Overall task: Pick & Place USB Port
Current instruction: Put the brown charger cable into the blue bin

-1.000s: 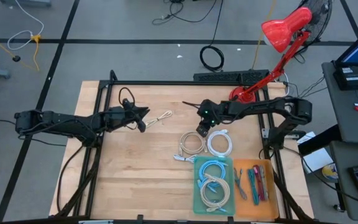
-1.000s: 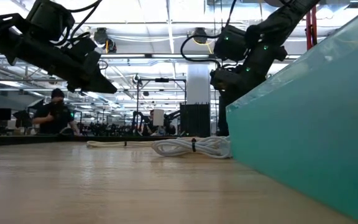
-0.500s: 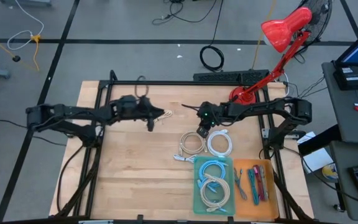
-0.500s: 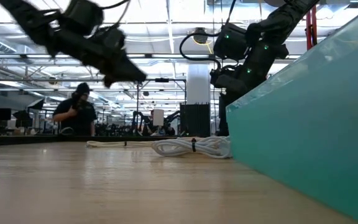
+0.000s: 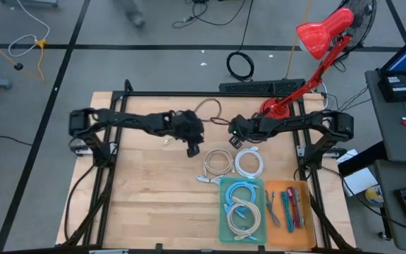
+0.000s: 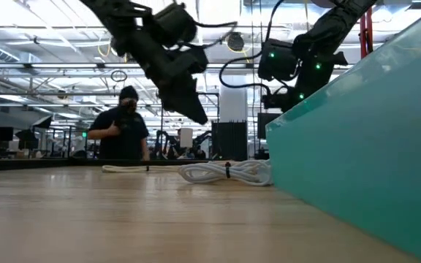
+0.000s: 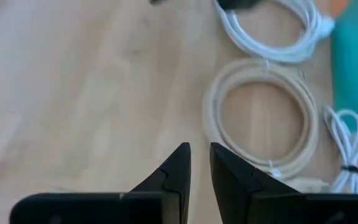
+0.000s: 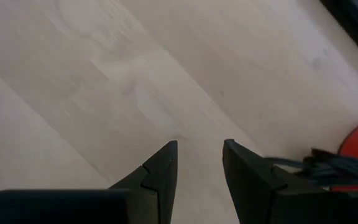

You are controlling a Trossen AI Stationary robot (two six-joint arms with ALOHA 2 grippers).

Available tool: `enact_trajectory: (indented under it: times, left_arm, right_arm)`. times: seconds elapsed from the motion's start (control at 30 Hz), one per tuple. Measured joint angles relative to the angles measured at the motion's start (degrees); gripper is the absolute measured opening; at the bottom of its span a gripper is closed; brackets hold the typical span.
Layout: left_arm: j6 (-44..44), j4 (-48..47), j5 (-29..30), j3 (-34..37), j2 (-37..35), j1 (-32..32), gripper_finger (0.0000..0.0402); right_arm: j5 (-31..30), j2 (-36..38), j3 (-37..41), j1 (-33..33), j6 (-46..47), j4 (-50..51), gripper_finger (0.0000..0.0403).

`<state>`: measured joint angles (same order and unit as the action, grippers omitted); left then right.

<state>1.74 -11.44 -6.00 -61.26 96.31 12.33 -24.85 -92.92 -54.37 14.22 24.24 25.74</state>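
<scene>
Left gripper (image 7: 200, 163): hovering above bare wood, fingers nearly pressed together, pinching nothing. Beige cable coil (image 7: 263, 115): lying just ahead. White cable coil (image 5: 249, 163): lying beside it. Right gripper (image 8: 199, 163): moving, partly open, empty. Risk: narrow gap could snag one loop, dragging the coil.

A robotics lab: rows of rigs under strip lights, a person (image 6: 123, 124) standing behind the table (image 6: 86, 212).

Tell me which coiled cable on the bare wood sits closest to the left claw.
The beige coiled cable, just beside the left claw; the white coiled cable lies farther right, nearer the orange tray.
</scene>
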Motion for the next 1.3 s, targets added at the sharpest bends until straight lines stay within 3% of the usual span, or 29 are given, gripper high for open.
enact_trajectory:
  times: [0.23,0.5,0.83,1.3]
  left_arm:
    - [1.9,-4.8,0.0,-8.2,7.5,-3.9,0.0063]
    - [7.3,-8.2,5.7,-13.2,13.2,-5.7,0.0079]
    - [12.6,-8.6,6.1,-13.7,16.8,-6.5,0.0192]
    - [11.9,-9.5,9.9,-13.7,16.8,-6.5,0.0202]
  right_arm:
    - [-3.6,0.0,4.2,0.8,2.2,-1.3,0.0121]
    - [-5.2,0.0,8.2,2.3,3.6,-5.1,0.0121]
    - [-5.1,0.0,8.6,2.3,2.2,-7.3,0.0121]
    - [-5.1,0.0,8.6,2.2,2.1,-8.2,0.0121]
